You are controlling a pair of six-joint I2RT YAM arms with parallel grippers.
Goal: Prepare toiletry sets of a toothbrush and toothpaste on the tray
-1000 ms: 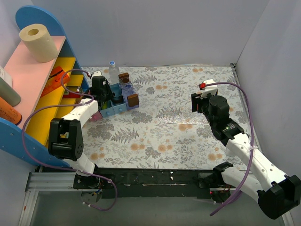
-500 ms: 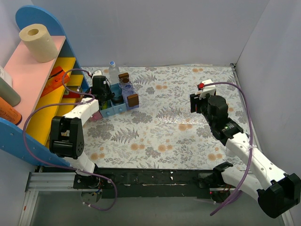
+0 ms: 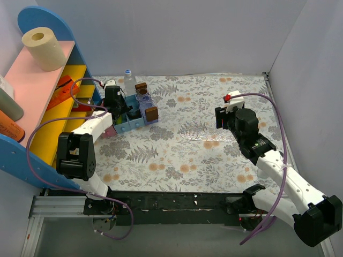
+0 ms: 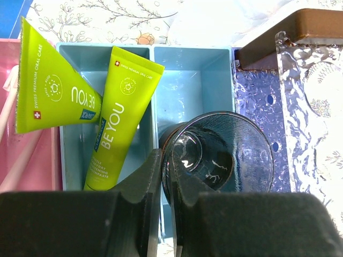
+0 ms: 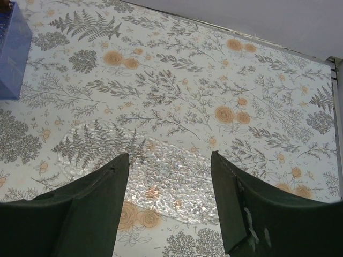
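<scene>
Two yellow-green toothpaste tubes (image 4: pixel 53 85) (image 4: pixel 115 123) lie in a cell of the blue compartment box (image 4: pixel 193 80). A pale pink toothbrush (image 4: pixel 24 159) shows at the left edge in a pink cell. My left gripper (image 4: pixel 163 158) (image 3: pixel 114 104) is shut on the rim of a dark glass cup (image 4: pixel 225 155) standing in the neighbouring blue cell. My right gripper (image 5: pixel 170 158) (image 3: pixel 222 115) hangs open over the clear rippled tray (image 5: pixel 161 176) (image 3: pixel 195 131), with nothing between its fingers.
A clear purple-tinted holder (image 4: pixel 311 107) with a brown block (image 4: pixel 300 24) adjoins the blue box. A small bottle (image 3: pixel 128 79) stands behind it. A shelf unit (image 3: pixel 37 101) with a toilet roll (image 3: pixel 44 48) fills the left side. White walls close in the back and right.
My left gripper's fingers have closed onto the cup's rim. The right gripper has drifted slightly left over the tray and stays open.
</scene>
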